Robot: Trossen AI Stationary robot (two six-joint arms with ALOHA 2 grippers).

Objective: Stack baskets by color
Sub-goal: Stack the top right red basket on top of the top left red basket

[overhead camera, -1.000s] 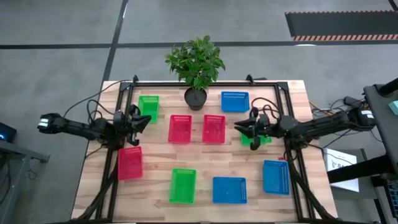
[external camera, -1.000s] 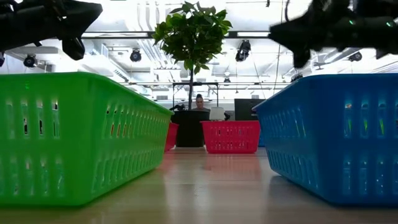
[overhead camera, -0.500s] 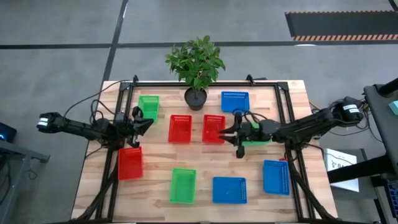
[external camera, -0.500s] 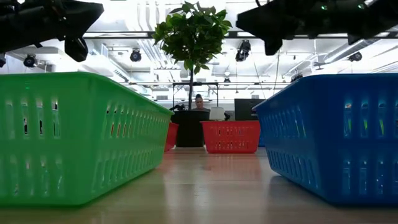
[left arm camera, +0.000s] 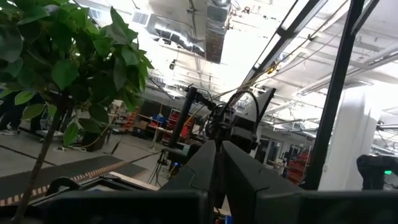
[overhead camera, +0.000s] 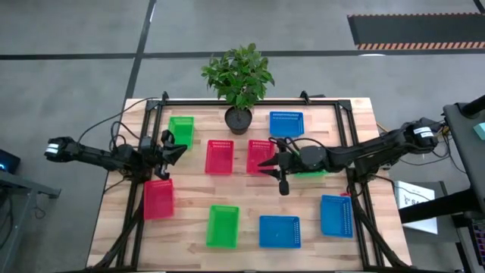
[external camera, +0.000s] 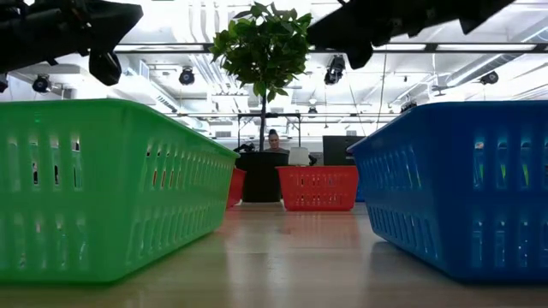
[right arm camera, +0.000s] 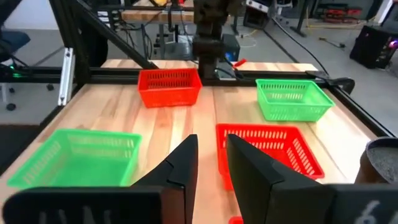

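From above, counted nine baskets lying single on the table (overhead camera: 189,189), three of each colour; found no stack begun, so judged the whole job as left to do. Placed the right gripper (overhead camera: 276,168) at the edge of the middle red basket (overhead camera: 261,156), with a green basket (overhead camera: 311,171) partly under its arm. Placed the left gripper (overhead camera: 170,148) waiting between the far green basket (overhead camera: 180,130) and the left red basket (overhead camera: 158,199). At table height, made out a near green basket (external camera: 103,188), a blue basket (external camera: 462,188) and a far red basket (external camera: 317,188). Through the left wrist, saw fingers (left arm camera: 193,174) pressed together, empty, aimed up past the plant (left arm camera: 50,62). Through the right wrist, saw fingers (right arm camera: 180,165) slightly parted, holding nothing, with a red basket (right arm camera: 273,146) just ahead.
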